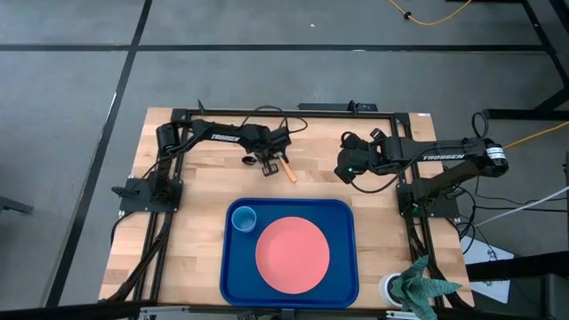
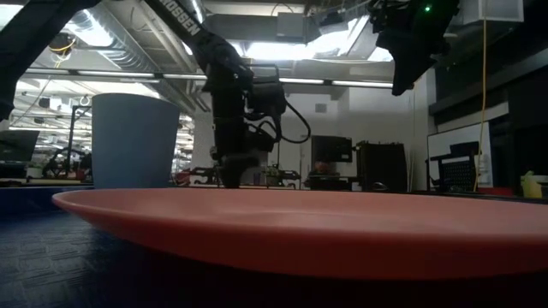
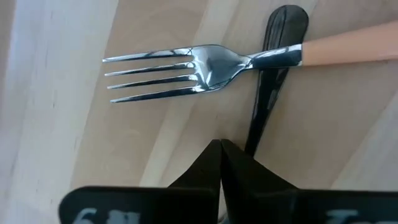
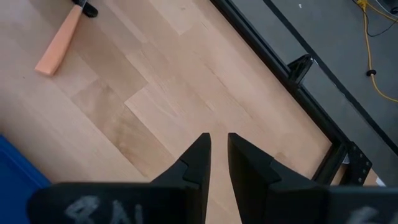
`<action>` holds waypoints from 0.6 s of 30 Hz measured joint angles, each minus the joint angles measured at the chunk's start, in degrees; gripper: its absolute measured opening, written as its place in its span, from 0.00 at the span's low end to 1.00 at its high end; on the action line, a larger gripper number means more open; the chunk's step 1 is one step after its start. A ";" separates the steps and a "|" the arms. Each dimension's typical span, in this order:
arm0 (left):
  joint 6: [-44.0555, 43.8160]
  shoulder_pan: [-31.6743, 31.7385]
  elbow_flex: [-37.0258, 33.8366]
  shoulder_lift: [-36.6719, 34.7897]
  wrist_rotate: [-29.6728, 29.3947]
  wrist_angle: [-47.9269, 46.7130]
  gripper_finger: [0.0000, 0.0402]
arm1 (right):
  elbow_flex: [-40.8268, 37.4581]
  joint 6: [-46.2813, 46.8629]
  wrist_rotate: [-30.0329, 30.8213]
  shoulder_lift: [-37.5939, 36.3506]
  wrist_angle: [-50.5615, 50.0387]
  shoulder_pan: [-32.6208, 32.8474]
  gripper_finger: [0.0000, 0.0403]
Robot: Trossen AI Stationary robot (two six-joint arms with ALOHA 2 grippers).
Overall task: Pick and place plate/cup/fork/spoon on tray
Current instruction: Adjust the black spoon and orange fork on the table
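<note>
The dark-blue tray lies at the table's near middle. The salmon-pink plate and the light-blue cup stand on it. The fork lies on the bare wood at the far middle, and its neck crosses over the dark spoon. My left gripper is shut and low at the table, right beside the spoon's handle. My right gripper hangs raised over the wood right of the fork, empty, with a narrow gap between its fingers. My left gripper points down at the table. The spoon's handle runs in under one of its shut fingers, which hides that end. I cannot tell whether the fingers touch it. The spoon lies flat on the wood under the fork's neck.
A white round container with a green leafy plant stands at the near right corner. A black frame borders the table's far edge and sides. Bare wood lies between the cutlery and the tray's far rim.
</note>
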 joint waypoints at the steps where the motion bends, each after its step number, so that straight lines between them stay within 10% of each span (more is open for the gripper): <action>1: 0.05 0.00 0.56 0.11 0.44 -0.70 0.00 | 0.00 -0.05 0.01 0.00 -0.03 0.02 0.15; 18: 1.79 -3.22 5.18 0.15 -0.15 -2.02 0.00 | 0.00 -0.35 0.01 0.00 -0.17 0.00 0.15</action>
